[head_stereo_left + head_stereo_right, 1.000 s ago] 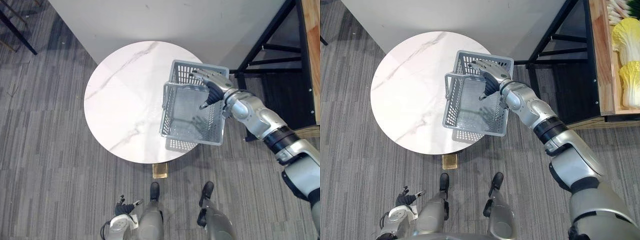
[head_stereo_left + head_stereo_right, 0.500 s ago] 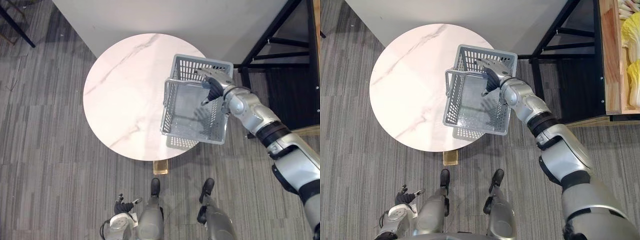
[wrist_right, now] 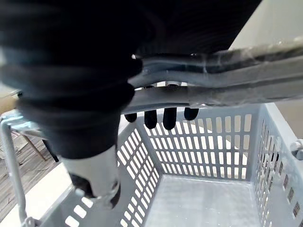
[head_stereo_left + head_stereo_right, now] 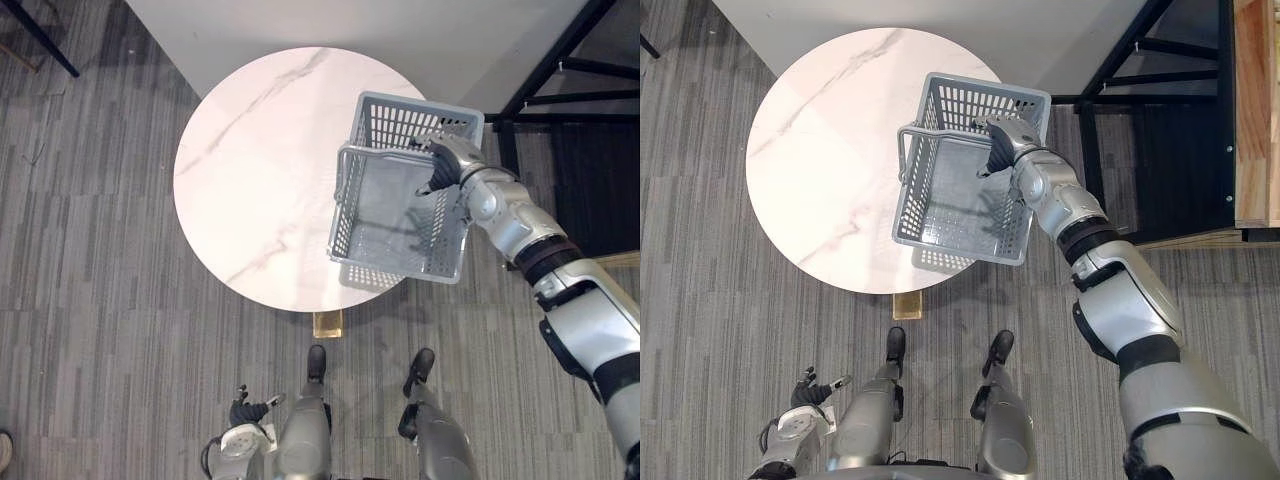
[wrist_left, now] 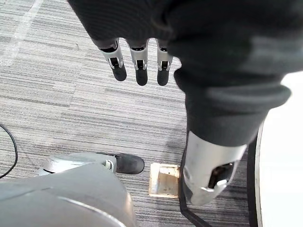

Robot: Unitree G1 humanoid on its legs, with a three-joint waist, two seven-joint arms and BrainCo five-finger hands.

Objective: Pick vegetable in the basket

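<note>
Basket [image 4: 346,218] stays over the table's [image 4: 255,170] right edge, right hand [image 4: 446,167] fingers [image 3: 169,116] just starting to close round its handle [image 4: 385,150].

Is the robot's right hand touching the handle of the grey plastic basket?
Touching. The right wrist view shows the right hand starting to close round the handle of the grey plastic basket, dark fingertips showing below the bars.

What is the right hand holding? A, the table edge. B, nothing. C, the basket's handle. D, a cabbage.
B: the fingers of the right hand are only starting to close round the handle of the empty basket.
</note>
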